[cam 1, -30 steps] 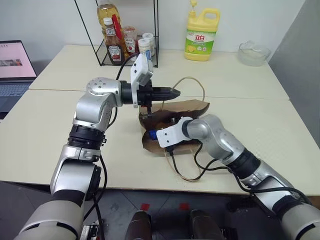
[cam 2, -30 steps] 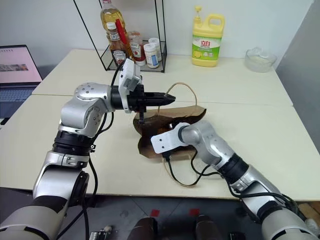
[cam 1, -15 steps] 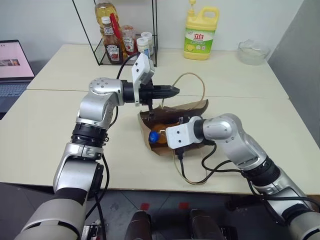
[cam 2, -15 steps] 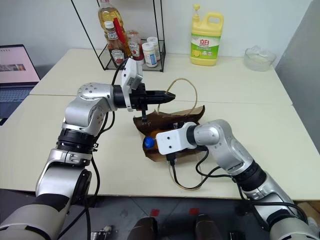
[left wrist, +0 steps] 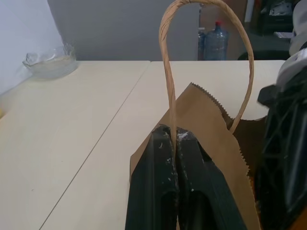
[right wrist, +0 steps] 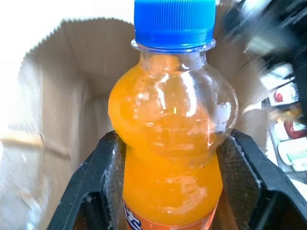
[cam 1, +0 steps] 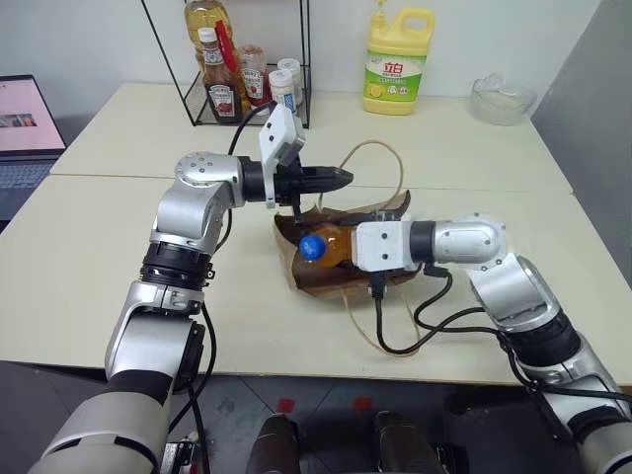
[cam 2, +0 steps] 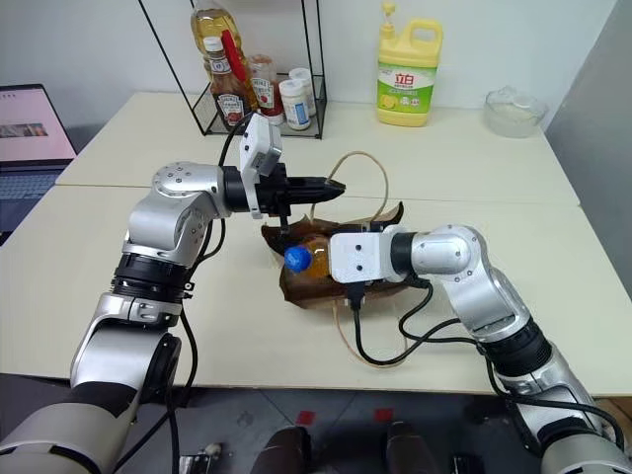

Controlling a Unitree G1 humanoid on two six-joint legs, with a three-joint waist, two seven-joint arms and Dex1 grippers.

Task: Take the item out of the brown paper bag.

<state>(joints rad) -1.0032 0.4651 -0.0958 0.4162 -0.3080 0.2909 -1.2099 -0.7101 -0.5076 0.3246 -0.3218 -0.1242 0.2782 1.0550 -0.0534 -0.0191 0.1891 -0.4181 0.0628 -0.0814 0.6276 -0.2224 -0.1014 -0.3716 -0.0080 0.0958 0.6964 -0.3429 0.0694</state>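
Our right gripper (right wrist: 168, 158) has its two fingers clamped on the sides of the item (right wrist: 170, 129), an orange soda bottle with a blue cap, which sticks out past the fingertips at the mouth of the brown paper bag (cam 1: 331, 272). Our left gripper (left wrist: 173, 143) is pinched fully closed on one cord handle (left wrist: 168, 72) of the bag, above and just behind the bottle, holding the loop up.
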